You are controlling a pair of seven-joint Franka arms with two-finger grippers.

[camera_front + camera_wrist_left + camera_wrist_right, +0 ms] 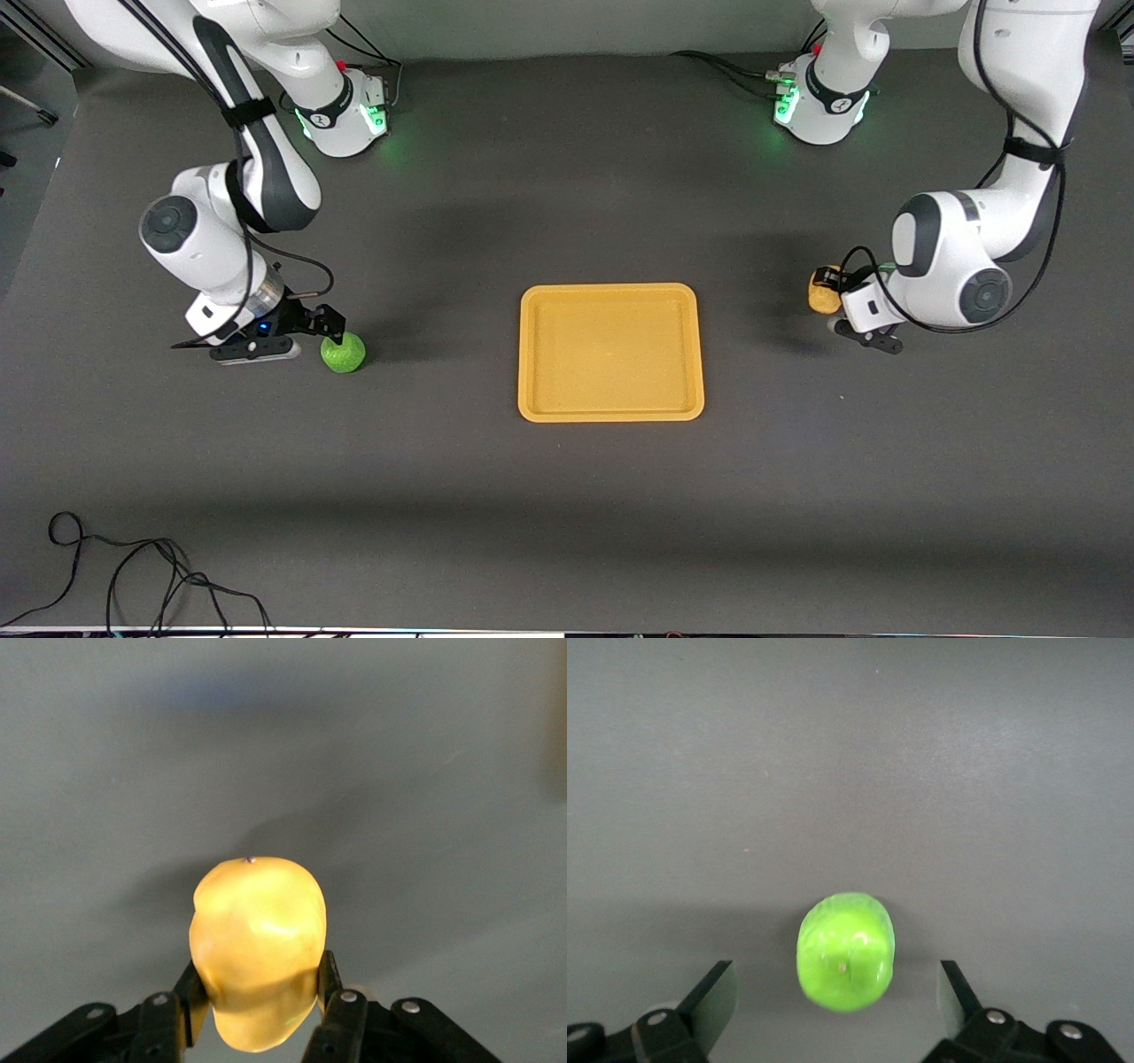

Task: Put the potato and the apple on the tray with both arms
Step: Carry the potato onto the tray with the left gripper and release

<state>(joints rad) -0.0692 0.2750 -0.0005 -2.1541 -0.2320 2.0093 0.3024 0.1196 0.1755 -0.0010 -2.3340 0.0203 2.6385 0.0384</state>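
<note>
The tray [610, 352] lay open at the table's middle, its floor bare inside the low rim, with wide dark table [567, 496] around it at every hour. From the tray, the apple [343, 353] sat well apart at nine o'clock, with the right gripper [292, 341] beside it, fingers [713, 997] spread wide of it on either flank. At three o'clock the left gripper [842, 306] pinched the potato [823, 291] off the cloth. Nothing stood between either fruit and the tray. A loose black cable [133, 576] sprawled at eight o'clock near the table's edge.
</note>
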